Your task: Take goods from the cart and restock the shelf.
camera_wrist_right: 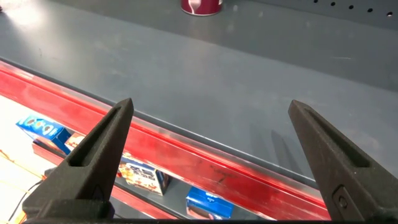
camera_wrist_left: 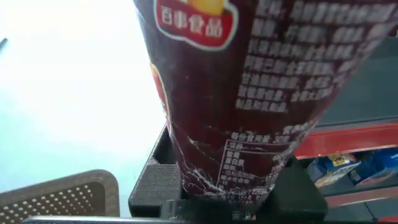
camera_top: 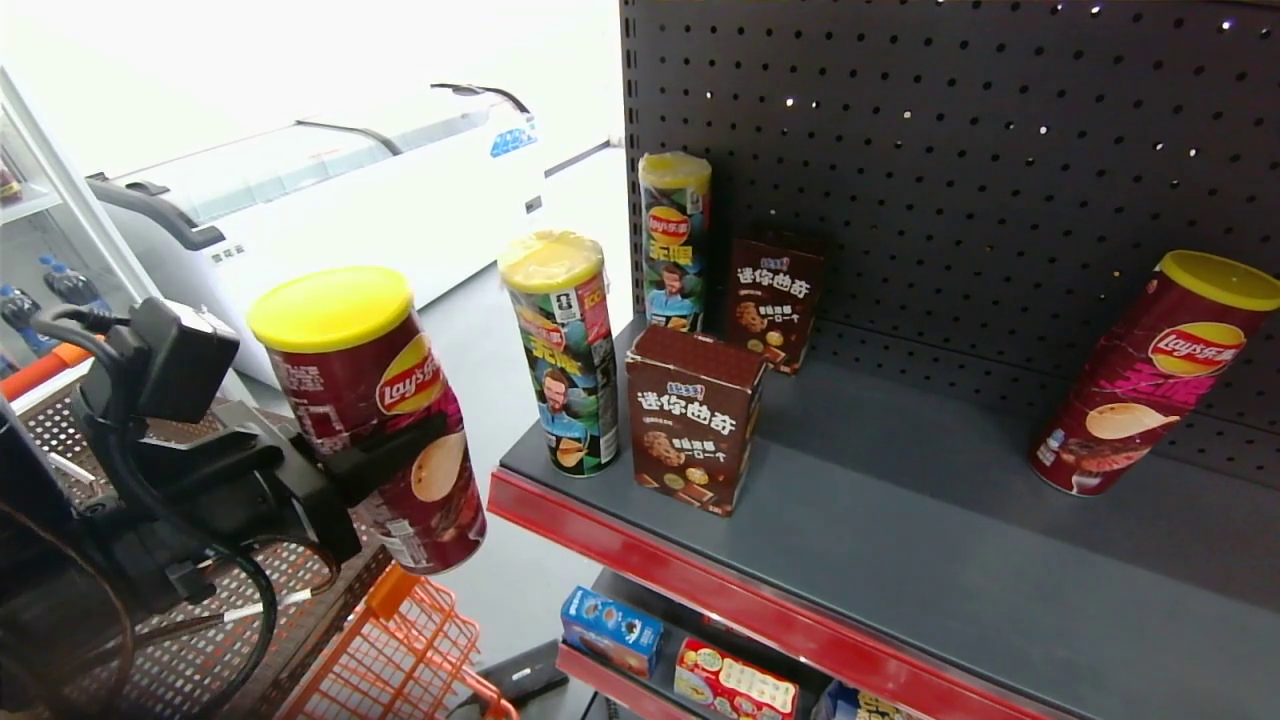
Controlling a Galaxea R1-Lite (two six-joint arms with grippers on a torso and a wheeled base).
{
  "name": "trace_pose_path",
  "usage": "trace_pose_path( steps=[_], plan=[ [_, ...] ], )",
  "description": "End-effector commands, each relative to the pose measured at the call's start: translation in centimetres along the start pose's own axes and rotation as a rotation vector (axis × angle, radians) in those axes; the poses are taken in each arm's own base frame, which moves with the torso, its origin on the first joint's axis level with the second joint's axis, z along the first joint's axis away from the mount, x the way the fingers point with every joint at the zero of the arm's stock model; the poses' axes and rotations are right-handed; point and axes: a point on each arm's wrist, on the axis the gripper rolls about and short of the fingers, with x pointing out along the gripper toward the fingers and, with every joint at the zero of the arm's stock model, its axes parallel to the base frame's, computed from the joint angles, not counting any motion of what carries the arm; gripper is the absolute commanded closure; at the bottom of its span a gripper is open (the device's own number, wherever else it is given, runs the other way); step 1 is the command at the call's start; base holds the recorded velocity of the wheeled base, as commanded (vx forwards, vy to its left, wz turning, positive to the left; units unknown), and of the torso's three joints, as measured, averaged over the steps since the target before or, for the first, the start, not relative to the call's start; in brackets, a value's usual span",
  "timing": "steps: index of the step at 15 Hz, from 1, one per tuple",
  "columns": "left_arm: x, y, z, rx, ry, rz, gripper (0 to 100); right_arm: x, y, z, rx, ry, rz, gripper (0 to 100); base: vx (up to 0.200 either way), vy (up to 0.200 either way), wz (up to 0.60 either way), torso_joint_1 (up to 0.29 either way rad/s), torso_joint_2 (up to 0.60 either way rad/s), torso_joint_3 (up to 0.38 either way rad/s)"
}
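Observation:
My left gripper is shut on a dark red chips can with a yellow lid, holding it upright in the air above the orange cart, left of the shelf's end. Close up, the can rises between the black fingers. On the grey shelf stand two green chips cans, two brown cookie boxes and another red chips can at the right. My right gripper is open over the shelf's front edge, nothing between its fingers; the red can's base shows beyond.
A black pegboard backs the shelf. A red strip lines the shelf's front. Blue and red boxes sit on the lower shelf. A white chest freezer stands across the aisle. Wide bare shelf space lies between the cookie boxes and the right can.

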Motion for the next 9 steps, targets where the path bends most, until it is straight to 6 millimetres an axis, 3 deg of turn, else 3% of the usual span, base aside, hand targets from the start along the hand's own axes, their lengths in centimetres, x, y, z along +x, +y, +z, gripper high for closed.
trace_pose_path(
  steps=[1, 9],
  plan=[
    [-0.1, -0.3, 0.7, 0.011, -0.028, -0.017, 100, 0.0, 0.0, 0.0, 0.0, 0.001, 0.0, 0, 0.0, 0.0, 0.0, 0.0, 0.0, 0.0],
    [-0.8, -2.2, 1.4, 0.023, -0.069, -0.147, 100, 0.0, 0.0, 0.0, -0.001, 0.001, 0.0, 0, 0.0, 0.0, 0.0, 0.0, 0.0, 0.0]
  ],
)
